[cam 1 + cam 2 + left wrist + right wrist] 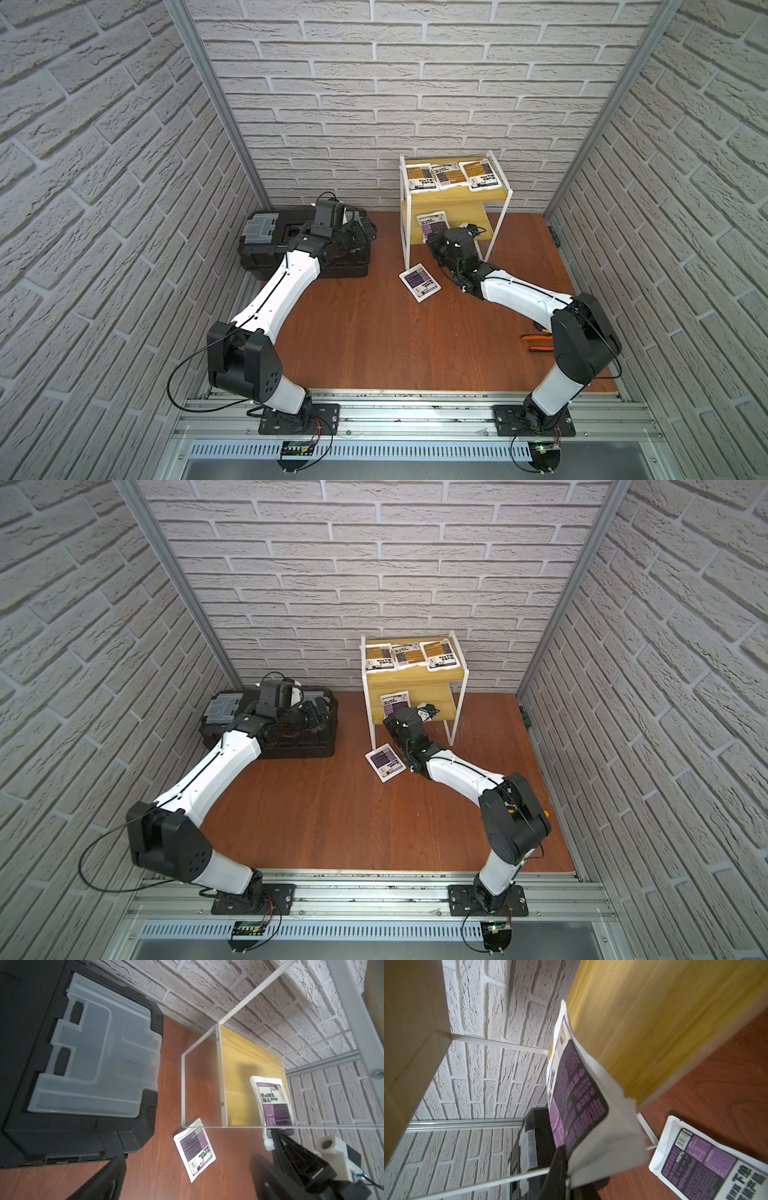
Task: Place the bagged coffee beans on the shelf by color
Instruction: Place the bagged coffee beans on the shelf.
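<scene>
Right wrist: held pouch [579, 1093], Chinese print

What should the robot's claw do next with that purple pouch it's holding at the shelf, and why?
Probably lower the purple pouch the last bit onto the lower board before letting go. The right claw is shut on one end of it, and it hangs tilted over that board, not flat. The three orange pouches lie on the top board, so purple belongs below.
</scene>
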